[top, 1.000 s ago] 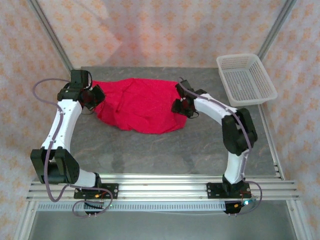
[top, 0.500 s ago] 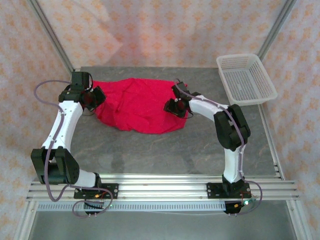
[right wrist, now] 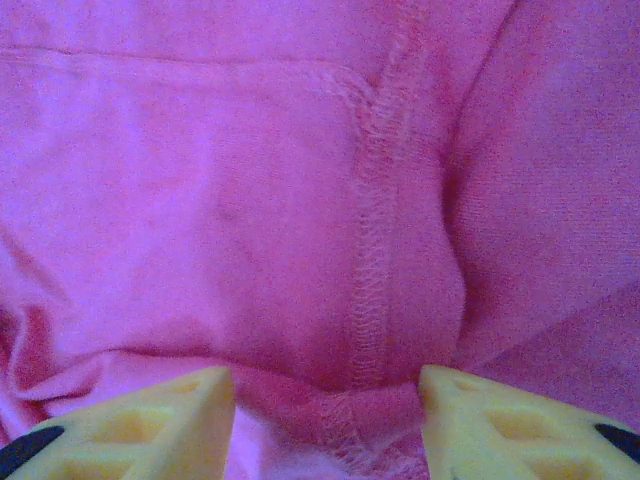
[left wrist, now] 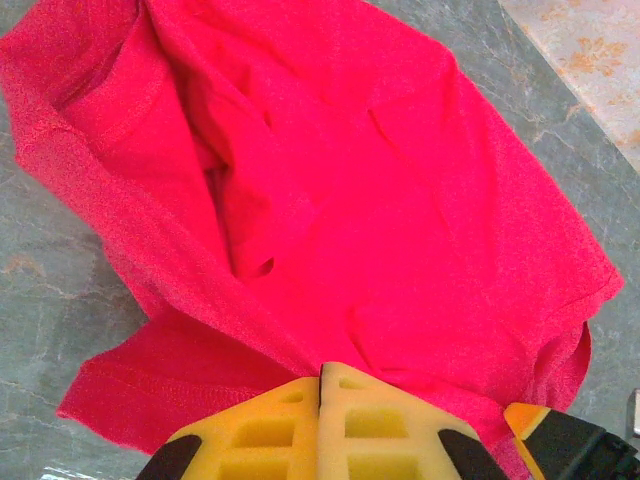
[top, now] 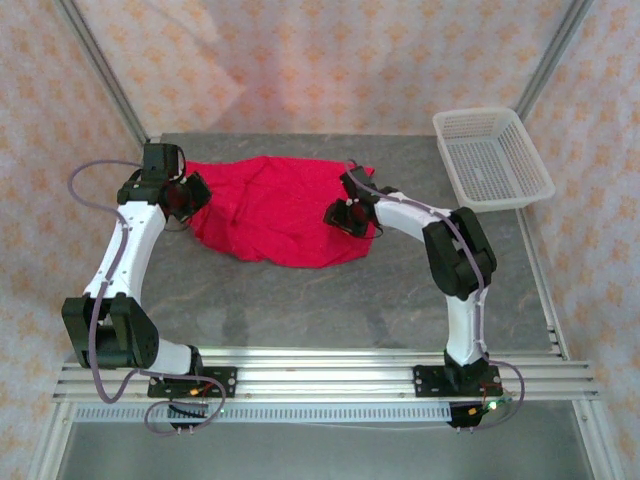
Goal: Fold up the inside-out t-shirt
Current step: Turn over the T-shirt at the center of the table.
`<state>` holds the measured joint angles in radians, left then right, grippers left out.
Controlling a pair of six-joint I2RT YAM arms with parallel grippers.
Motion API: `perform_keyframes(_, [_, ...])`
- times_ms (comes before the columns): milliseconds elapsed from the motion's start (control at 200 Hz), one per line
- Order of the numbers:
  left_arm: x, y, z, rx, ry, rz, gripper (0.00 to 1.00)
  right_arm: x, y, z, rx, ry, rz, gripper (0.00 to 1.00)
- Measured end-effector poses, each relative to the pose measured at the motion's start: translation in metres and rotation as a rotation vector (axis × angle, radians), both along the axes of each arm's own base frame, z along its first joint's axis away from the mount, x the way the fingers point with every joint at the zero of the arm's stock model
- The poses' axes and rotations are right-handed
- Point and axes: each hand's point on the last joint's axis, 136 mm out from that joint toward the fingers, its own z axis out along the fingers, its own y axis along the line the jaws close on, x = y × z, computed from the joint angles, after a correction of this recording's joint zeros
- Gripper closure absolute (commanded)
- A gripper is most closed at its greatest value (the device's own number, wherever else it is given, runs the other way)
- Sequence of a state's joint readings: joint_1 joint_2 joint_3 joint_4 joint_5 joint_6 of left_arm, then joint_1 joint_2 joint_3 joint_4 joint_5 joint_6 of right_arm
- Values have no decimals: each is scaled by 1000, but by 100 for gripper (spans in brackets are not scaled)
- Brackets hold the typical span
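Table [top: 300, 300] grey marble, walls [top: 350, 60] patterned; t-shirt [top: 280, 210] rumpled, left pincer [left wrist: 320, 378] shut above it, right pincer [right wrist: 325, 382] agape over it.

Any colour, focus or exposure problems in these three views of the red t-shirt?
Top external: even light, soft overall, the t-shirt so saturated that folds barely read. Left wrist: sharp, weave and hem clear, no glare. Right wrist: close to the cloth, red shifted to pink-magenta, seam stitching legible but slightly soft.

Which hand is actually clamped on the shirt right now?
Neither: the left hand's fingers are pressed together above the shirt. The right hand has its fingers apart over the fabric.
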<state>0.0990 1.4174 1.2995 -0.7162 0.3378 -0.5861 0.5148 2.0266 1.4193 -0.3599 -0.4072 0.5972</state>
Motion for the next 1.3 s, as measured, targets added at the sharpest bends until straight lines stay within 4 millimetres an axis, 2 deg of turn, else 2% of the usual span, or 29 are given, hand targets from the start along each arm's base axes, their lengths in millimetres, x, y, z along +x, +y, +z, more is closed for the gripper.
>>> perform_keyframes(120, [0, 0, 0, -3, 0, -2, 100, -2, -3, -10, -22, 18, 4, 85])
perform_keyframes(210, [0, -1, 0, -3, 0, -2, 100, -4, -4, -12, -27, 27, 1, 89])
perform_keyframes(290, [0, -1, 0, -2, 0, -2, 100, -5, -4, -12, -37, 26, 7, 100])
perform_keyframes(385, [0, 0, 1, 0, -1, -4, 100, -9, -9, -9, -71, 41, 16, 100])
perform_keyframes(445, [0, 0, 7, 2, 0, -4, 100, -9, -14, 4, -111, 32, 23, 100])
perform_keyframes(515, [4, 5, 26, 6, -21, 3, 100, -1, -20, 37, -156, -20, 29, 100])
perform_keyframes(560, [9, 12, 44, 11, -52, 18, 100, 9, -23, 70, -176, -91, 31, 100])
perform_keyframes(621, [16, 26, 80, 22, -120, 49, 100, 21, -29, 126, -194, -215, 18, 100])
perform_keyframes(691, [21, 45, 126, 37, -216, 93, 100, 28, -42, 206, -196, -390, -13, 100])
perform_keyframes(741, [20, 61, 163, 52, -299, 129, 100, 25, -53, 260, -187, -505, -43, 100])
perform_keyframes(806, [15, 75, 202, 69, -390, 166, 100, 15, -71, 323, -166, -638, -89, 100])
perform_keyframes(861, [9, 82, 229, 80, -455, 189, 100, 3, -86, 366, -145, -727, -126, 100])
perform_keyframes(911, [4, 83, 243, 76, -492, 199, 100, -9, -99, 396, -128, -793, -158, 100])
perform_keyframes(1001, [-3, 78, 252, 56, -519, 197, 100, -26, -114, 430, -104, -865, -189, 100])
perform_keyframes(1081, [-5, 76, 255, 42, -526, 202, 100, -32, -118, 443, -98, -890, -199, 100])
perform_keyframes(1171, [-6, 75, 256, 36, -530, 205, 100, -32, -118, 442, -106, -884, -196, 100])
perform_keyframes(1296, [-6, 72, 256, 23, -532, 190, 100, -27, -115, 426, -132, -836, -179, 100])
